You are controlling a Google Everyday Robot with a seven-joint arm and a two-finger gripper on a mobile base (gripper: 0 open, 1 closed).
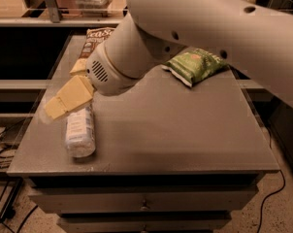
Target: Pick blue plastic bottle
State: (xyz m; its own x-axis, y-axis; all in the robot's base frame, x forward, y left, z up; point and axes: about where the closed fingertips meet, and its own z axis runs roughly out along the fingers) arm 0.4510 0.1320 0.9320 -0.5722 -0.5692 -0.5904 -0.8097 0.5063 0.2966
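Blue plastic bottle (80, 132): one, lying on its side near the front left corner of the grey table (175, 130), long axis running front to back.

Handling, by my estimate: light and thin-walled, likely to give under a hard squeeze. It is smooth and round, so apt to roll sideways if nudged off-centre. Hold point: across the middle of the body, over the label, one pad on each side.

Gripper (59, 92): mine, hanging just behind and above the bottle's far end. My yellow fingers (69, 98) are spread apart and hold nothing (whether the lower tip brushes the bottle I cannot tell).

Brown chip bag (95, 40): far left of the table, partly behind my wrist.

Green chip bag (197, 64): far right, well apart from the bottle.

Surface: flat and matte, with a drawer front (144, 205) below.

Room: dim, shelving behind, cables (1, 147) on the floor at left.
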